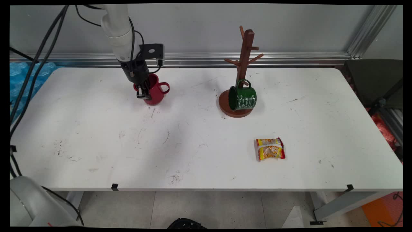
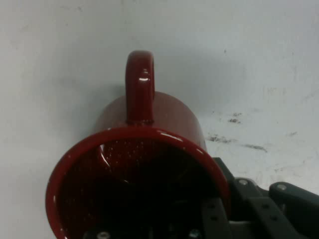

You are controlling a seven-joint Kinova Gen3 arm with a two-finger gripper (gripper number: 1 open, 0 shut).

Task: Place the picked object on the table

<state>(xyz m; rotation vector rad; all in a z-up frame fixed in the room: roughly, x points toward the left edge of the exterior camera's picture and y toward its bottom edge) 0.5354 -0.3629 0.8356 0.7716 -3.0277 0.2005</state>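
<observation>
Gripper (image 1: 144,93) straddles the red enamel mug's (image 1: 155,93) rim, one finger inside, pinching the wall. The mug looks rigid, glossy and slippery (likely light); the rim opposite its handle (image 2: 139,87) offers purchase.

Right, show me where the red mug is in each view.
Main view: red mug stands on the table's far left part, the claw at its rim.
Hand view: it fills the lower middle, mouth toward the camera, handle pointing up.
Shared landmark: the mug's handle.

White table (image 1: 96,154) with red mug (image 1: 156,93), mug tree (image 1: 243,64), snack packet (image 1: 270,149).
</observation>
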